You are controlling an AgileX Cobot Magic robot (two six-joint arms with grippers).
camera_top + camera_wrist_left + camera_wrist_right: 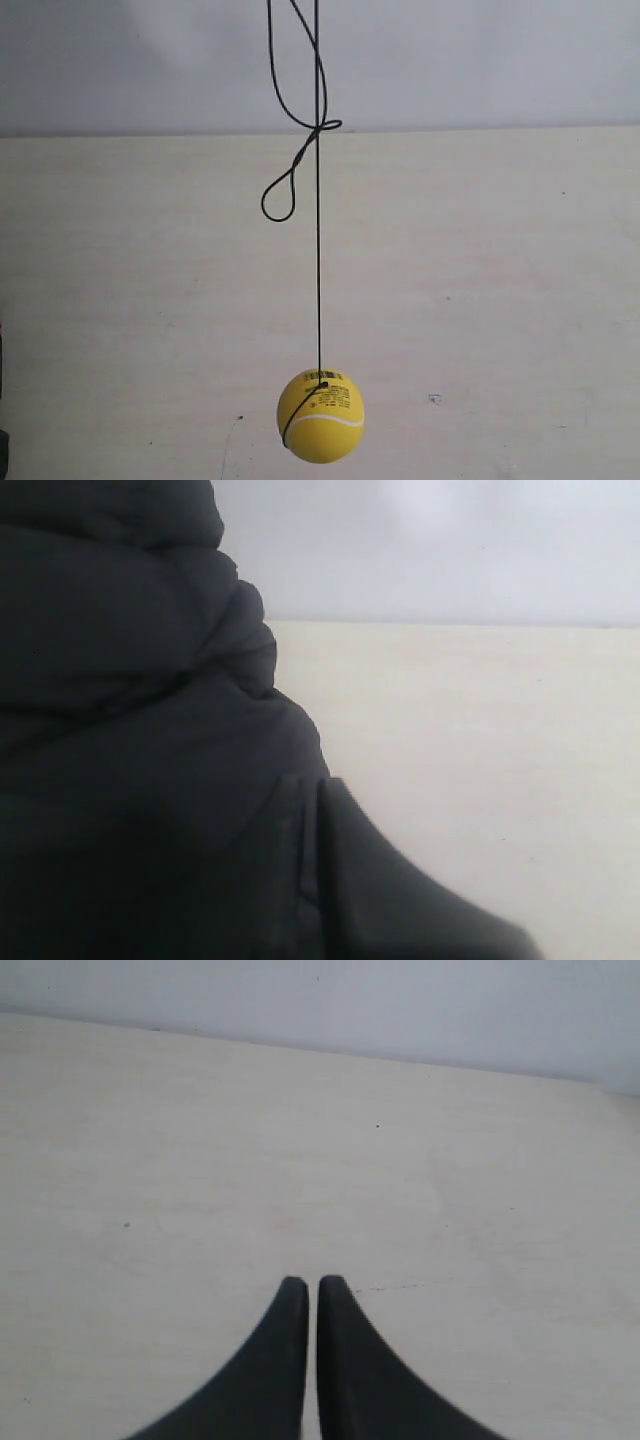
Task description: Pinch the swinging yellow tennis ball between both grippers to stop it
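The yellow tennis ball (320, 416) hangs low in the exterior view on a thin black string (318, 250), just above the pale table (500, 280). Its white seam and small barcode print face the camera. Neither gripper shows in that view. In the right wrist view my right gripper (310, 1284) is shut with nothing in it, its black wedge jaws together over bare tabletop. My left gripper (319, 783) also looks shut, with only a thin seam between the jaws. The ball is out of view in both wrist views.
The string has a knot and a dangling loop (280, 195) above the ball. A dark padded cloth-like mass (120, 680) fills one side of the left wrist view beside the jaws. A white wall (480, 60) rises behind the table. A sliver of something dark (3, 440) sits at the exterior view's left edge.
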